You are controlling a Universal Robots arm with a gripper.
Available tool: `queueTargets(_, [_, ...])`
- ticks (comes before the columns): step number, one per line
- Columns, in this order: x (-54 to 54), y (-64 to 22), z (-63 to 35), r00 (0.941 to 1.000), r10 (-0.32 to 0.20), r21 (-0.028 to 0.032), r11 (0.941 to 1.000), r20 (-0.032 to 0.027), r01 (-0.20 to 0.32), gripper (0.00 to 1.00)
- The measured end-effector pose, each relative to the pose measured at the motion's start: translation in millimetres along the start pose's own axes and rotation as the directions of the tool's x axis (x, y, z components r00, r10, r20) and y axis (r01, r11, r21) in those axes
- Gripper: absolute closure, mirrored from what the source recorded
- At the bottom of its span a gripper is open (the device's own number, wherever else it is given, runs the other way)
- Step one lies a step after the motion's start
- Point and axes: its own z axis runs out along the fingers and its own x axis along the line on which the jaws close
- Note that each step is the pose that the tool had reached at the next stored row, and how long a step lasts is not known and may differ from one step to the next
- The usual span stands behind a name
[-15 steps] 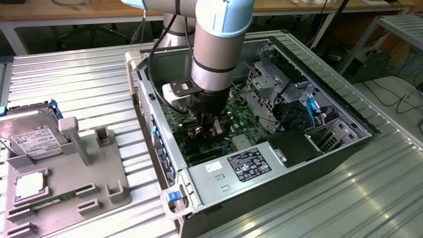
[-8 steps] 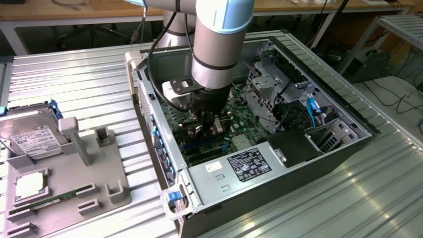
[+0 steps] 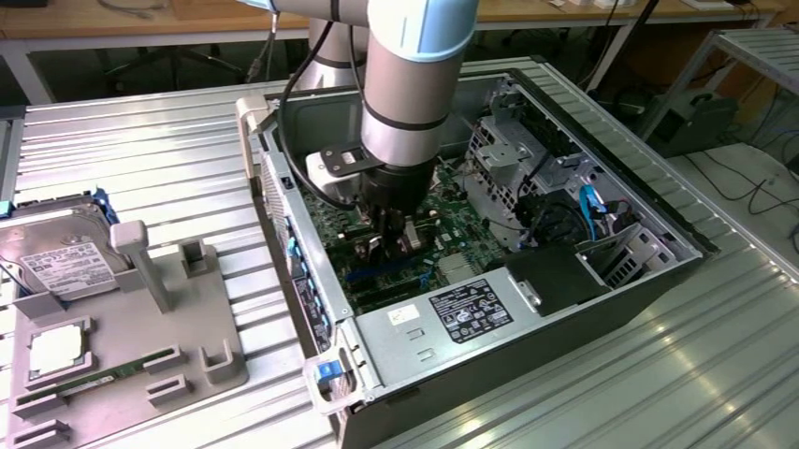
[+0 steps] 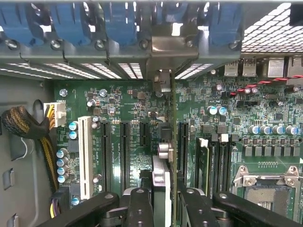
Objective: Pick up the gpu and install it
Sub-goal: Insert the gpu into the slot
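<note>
My gripper (image 3: pixel 392 241) is down inside the open computer case (image 3: pixel 649 281), over the green motherboard (image 3: pixel 462 245). It is shut on the gpu (image 4: pixel 173 142), which stands on edge between the two black fingers (image 4: pixel 141 208). In the wrist view the card runs as a thin line across the board, between the black expansion slots (image 4: pixel 124 151). Its silver bracket (image 4: pixel 165 47) sits against the rear slot openings of the case. Whether its edge sits in a slot I cannot tell. In the exterior view the gpu (image 3: pixel 374 247) is mostly hidden by the gripper.
A row of blue slot clips (image 4: pixel 118 23) lines the case's rear wall. On the board are a white slot (image 4: pixel 85 156), a memory stick (image 4: pixel 203 161) and the processor socket (image 4: pixel 267 194). A power supply (image 3: pixel 456 313) fills the near end. Outside, a grey fixture (image 3: pixel 138 337) holds a hard drive (image 3: pixel 63 257).
</note>
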Motion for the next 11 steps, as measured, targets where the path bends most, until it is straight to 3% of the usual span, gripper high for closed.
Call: queueTargets(11, [-0.1,1.8,3.1,1.0000,0.000,0.0002,1.0000,0.0001,0.000,0.72])
